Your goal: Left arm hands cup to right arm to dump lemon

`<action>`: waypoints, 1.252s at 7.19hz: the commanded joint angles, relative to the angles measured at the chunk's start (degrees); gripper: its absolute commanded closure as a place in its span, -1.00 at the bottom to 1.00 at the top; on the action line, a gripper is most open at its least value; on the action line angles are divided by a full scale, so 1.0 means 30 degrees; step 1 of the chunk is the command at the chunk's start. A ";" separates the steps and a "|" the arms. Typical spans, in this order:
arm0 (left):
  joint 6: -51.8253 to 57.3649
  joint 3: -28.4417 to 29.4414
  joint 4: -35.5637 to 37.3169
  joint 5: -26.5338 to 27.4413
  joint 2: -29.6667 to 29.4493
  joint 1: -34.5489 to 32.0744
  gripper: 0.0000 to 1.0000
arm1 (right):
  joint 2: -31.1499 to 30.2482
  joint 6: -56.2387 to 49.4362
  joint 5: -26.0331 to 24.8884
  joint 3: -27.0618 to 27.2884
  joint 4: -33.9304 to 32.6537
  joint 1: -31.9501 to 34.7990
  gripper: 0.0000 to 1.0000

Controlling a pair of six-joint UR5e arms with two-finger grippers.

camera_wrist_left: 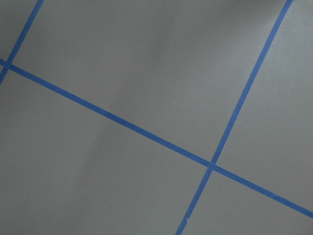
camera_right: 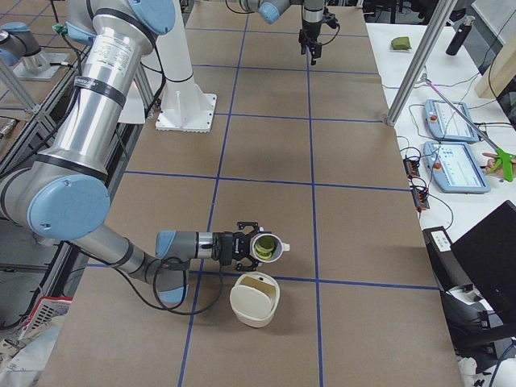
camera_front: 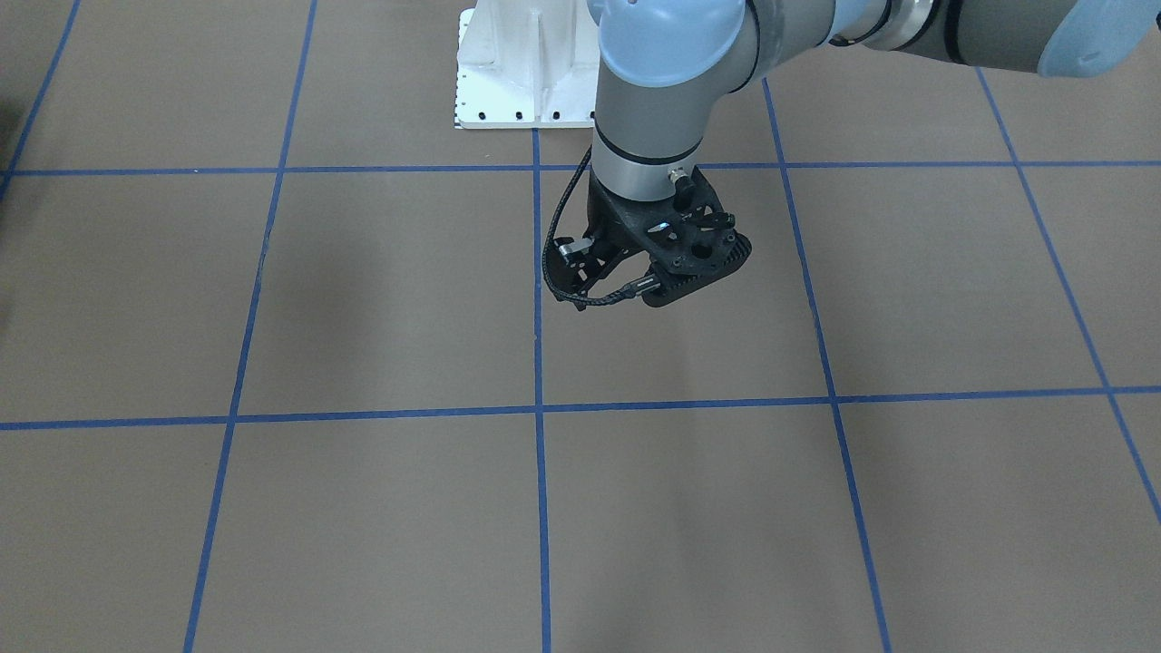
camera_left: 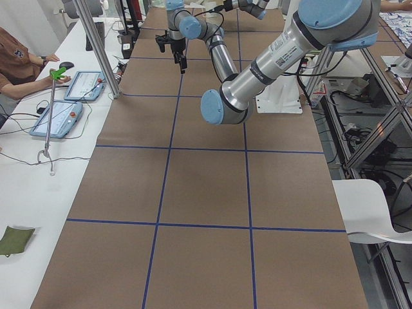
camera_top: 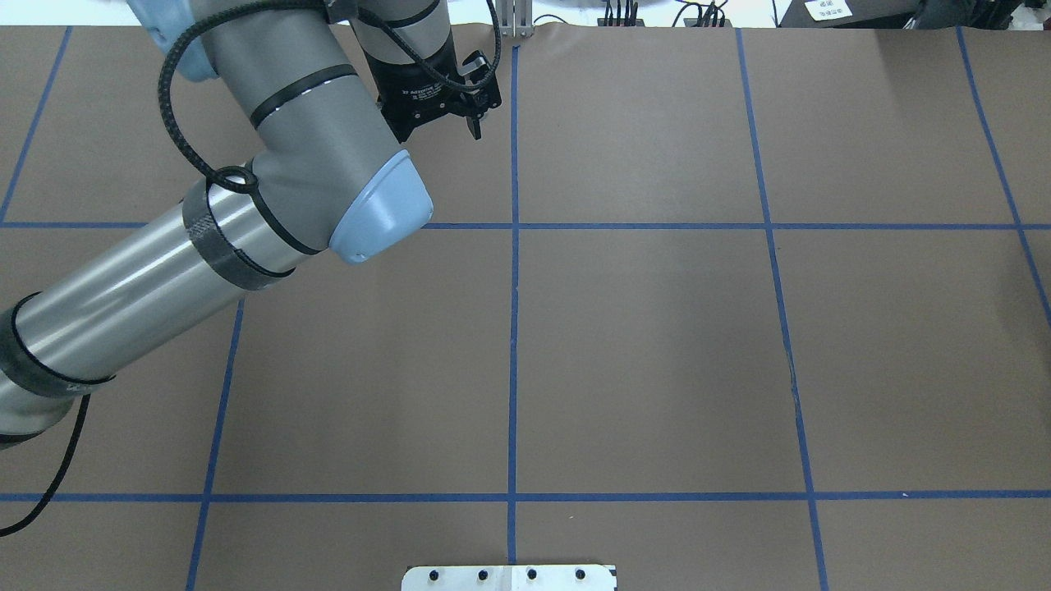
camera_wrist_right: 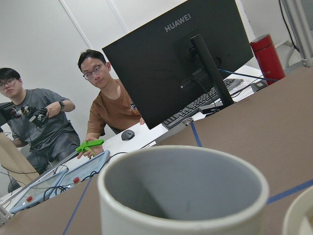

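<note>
Handover looks done: the cup sits tipped sideways at the right end effector (can't tell its grip) beside a cream bowl, lemon still inside, while the left end effector is well away, empty and open.

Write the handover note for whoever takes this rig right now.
Left gripper: open, empty, above the table.
Right gripper: at the cup; open or shut cannot be told from this view.
Cup: off the table, tipped on its side beside the cream bowl, with the lemon inside.
Done: the hand-over.
Left: dump the lemon.
</note>
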 commanded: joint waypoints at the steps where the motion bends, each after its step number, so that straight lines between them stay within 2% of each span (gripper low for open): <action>1: -0.0085 -0.0127 0.0053 0.0114 -0.0094 0.0032 -1.00 | -0.0293 0.1510 -0.0735 -0.0318 0.0538 -0.0001 0.49; 3: -0.0085 -0.0128 0.0083 0.0114 -0.0066 0.0032 -1.00 | -0.0088 0.4435 -0.0708 -0.0086 0.0684 -0.0001 0.49; 5: -0.0085 -0.0128 0.0083 0.0114 -0.0065 0.0032 -1.00 | -0.0058 0.5966 -0.0562 -0.0142 0.2523 -0.0001 0.49; 9: -0.0085 -0.0303 0.0083 0.0114 -0.0007 -0.0027 -1.00 | -0.0088 1.2901 0.0492 -0.0405 0.4605 0.0028 0.49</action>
